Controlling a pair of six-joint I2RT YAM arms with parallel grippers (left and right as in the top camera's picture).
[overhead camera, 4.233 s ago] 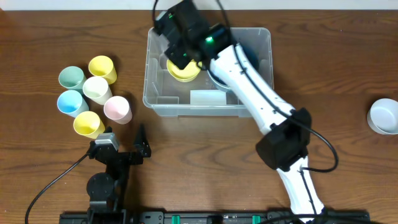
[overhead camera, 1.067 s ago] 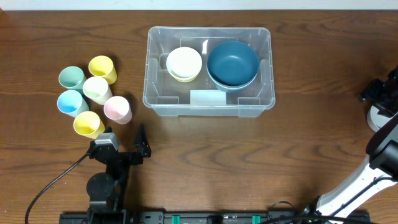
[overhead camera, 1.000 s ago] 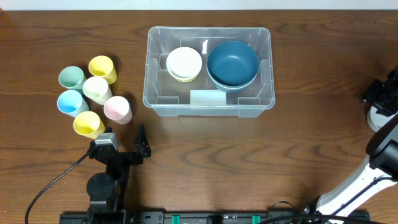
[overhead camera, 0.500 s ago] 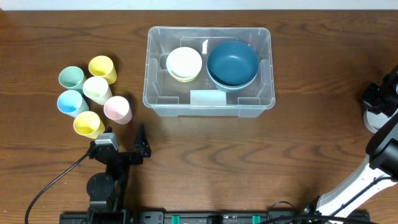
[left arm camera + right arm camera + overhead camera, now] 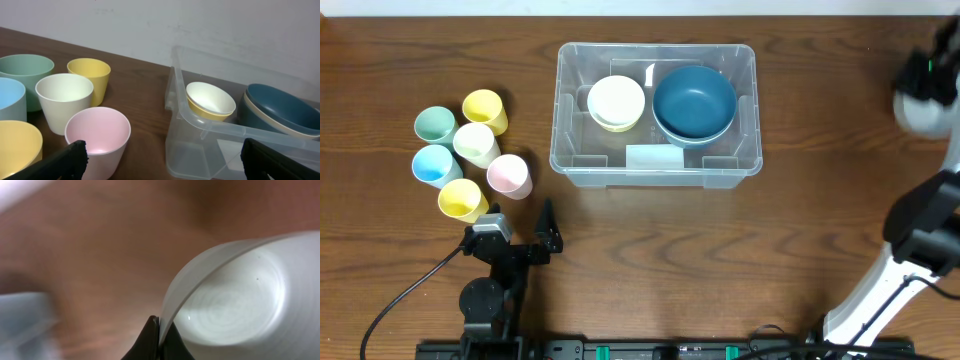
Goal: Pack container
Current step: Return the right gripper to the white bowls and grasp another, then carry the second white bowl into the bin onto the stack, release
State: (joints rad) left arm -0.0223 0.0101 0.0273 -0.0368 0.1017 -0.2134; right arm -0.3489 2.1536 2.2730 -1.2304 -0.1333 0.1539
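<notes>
The clear plastic container stands at the table's top middle and holds a cream bowl on a yellow one, a blue bowl and a white block. It also shows in the left wrist view. My right gripper is at the far right edge, shut on the rim of a white bowl, which it holds above the table. In the right wrist view the fingers pinch that bowl's rim. My left gripper is open and empty, raised near the pink cup.
Several cups stand left of the container: green, yellow, cream, blue, pink and another yellow. The left arm's base sits at the front left.
My right gripper closed on the white bowl at the right edge and lifted it up and toward the far side. Earlier it left the container. The left arm has not moved.
</notes>
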